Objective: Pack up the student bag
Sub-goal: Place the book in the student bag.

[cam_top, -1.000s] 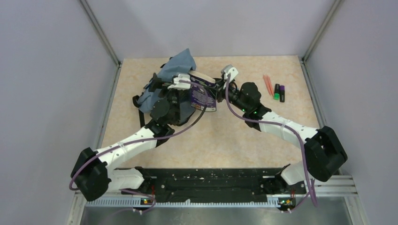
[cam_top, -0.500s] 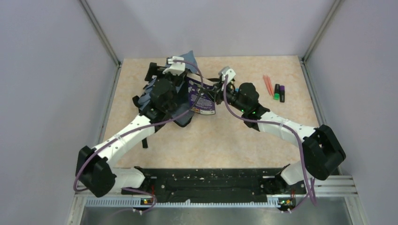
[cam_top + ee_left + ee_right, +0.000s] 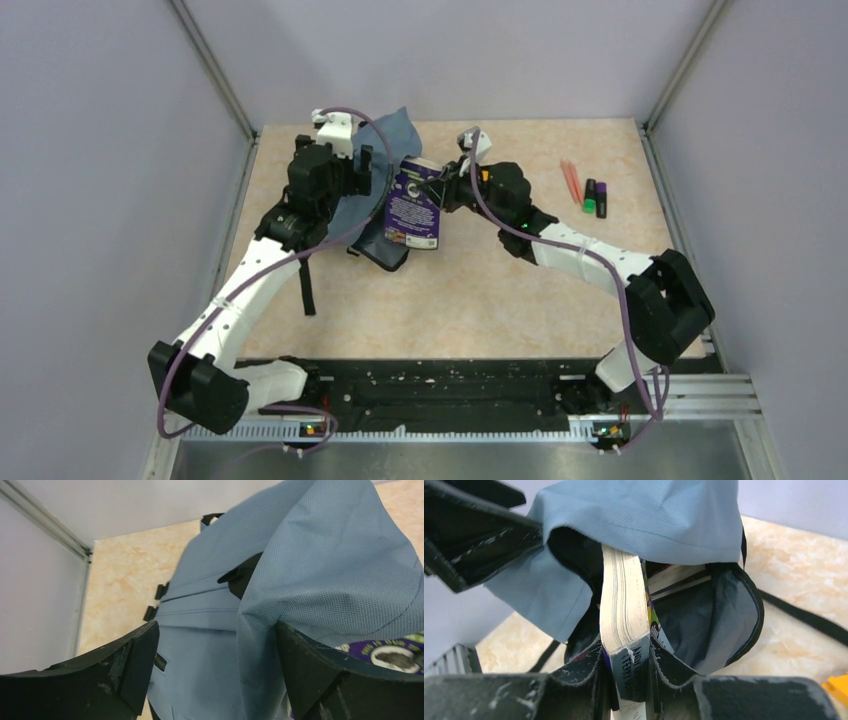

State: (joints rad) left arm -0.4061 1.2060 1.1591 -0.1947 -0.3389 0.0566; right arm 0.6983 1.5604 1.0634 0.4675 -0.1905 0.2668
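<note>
The student bag (image 3: 375,215) lies at the back left of the table, its blue flap (image 3: 644,520) lifted over the open mouth. My right gripper (image 3: 631,672) is shut on the spine of a thick purple-covered book (image 3: 415,208), whose far end reaches into the bag's mouth. Another book (image 3: 679,577) shows inside. My left gripper (image 3: 217,665) is open, its fingers (image 3: 125,670) standing either side of a fold of the bag's fabric (image 3: 260,630). In the top view the left gripper (image 3: 370,175) is at the bag's back edge and the right gripper (image 3: 445,190) is just right of the book.
Orange pens (image 3: 572,180) and two highlighters (image 3: 595,198) lie at the back right. A black strap (image 3: 305,285) trails from the bag toward the front. The left wall's rail (image 3: 45,525) runs to the left of the bag.
The left arm has swung from over the bag to its back-left side, jaws narrowing slightly. The right gripper has carried the book leftward and tipped it toward the bag's mouth.
</note>
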